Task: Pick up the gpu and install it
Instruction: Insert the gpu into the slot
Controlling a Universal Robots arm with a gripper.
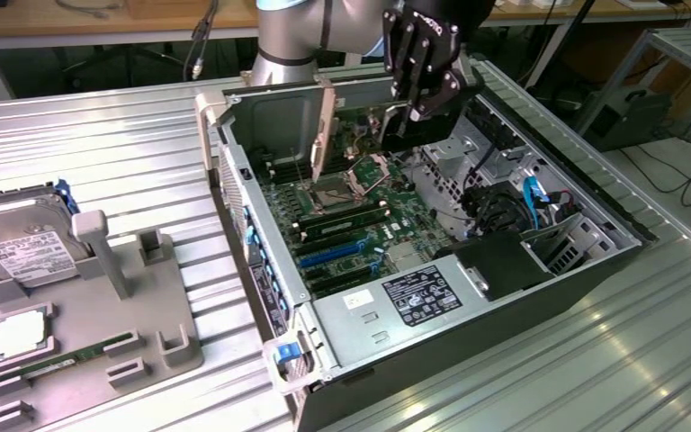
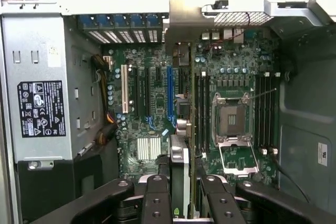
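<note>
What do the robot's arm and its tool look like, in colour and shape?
The arm is a silver-grey cylinder with a pale blue cap. The tool is black, built of flat bolted links; its fingers carry round screw heads.

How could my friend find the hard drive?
Find the grey tray on the exterior view's left, beside the open computer case. At its far end sits the hard drive: a silver box with a white label, unlike the square chip and thin green stick nearby.
</note>
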